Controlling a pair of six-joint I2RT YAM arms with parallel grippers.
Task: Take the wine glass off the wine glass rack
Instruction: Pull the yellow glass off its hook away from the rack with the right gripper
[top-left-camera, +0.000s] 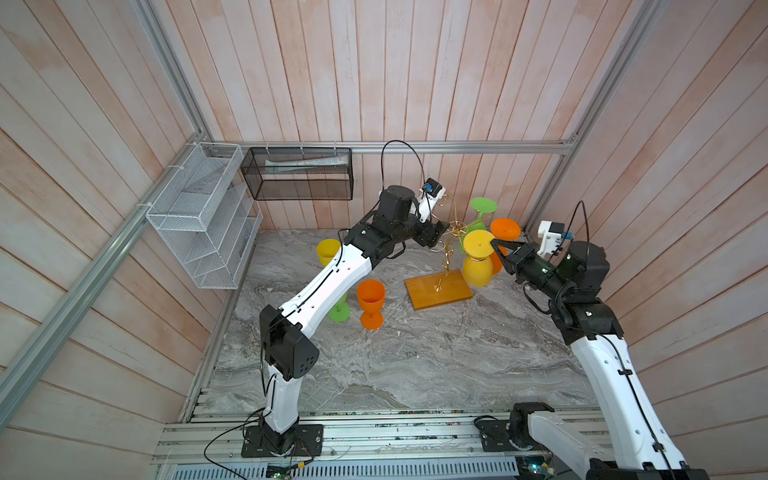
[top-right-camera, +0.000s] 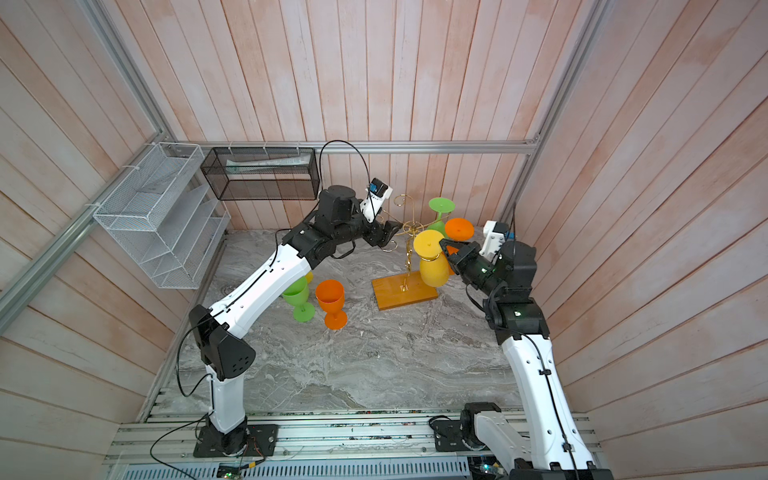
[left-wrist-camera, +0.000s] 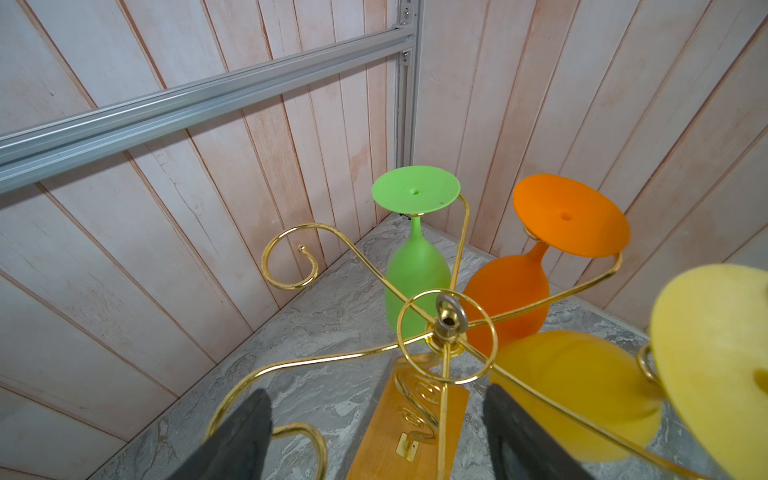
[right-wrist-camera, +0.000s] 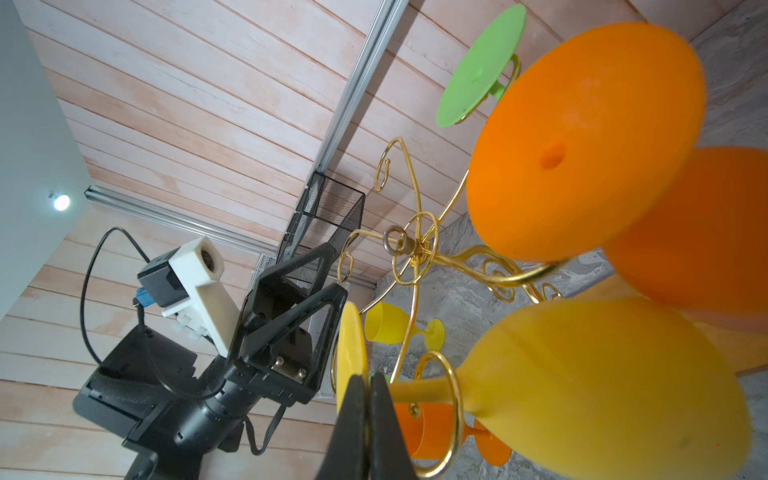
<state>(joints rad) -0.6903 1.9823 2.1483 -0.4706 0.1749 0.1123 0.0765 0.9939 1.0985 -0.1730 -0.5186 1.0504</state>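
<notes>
the right gripper (top-left-camera: 496, 244) is pinching shut on the foot rim of the yellow wine glass (top-left-camera: 478, 266), which is hanging upside down on the wine glass rack (top-left-camera: 424, 293) — beside an orange glass (top-left-camera: 505, 229) and a green glass (top-left-camera: 483, 205). the left gripper (left-wrist-camera: 376, 392) is hovering by the rack's top, jaws spread wide, gripping nothing.

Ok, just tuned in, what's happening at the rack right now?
The right pincer is shut on the foot rim of the hanging yellow glass, which is upside down on the gold rack. The left pincer is open beside the rack's top, holding nothing. A green glass and an orange glass also hang there; three upright glasses stand on the table.
</notes>
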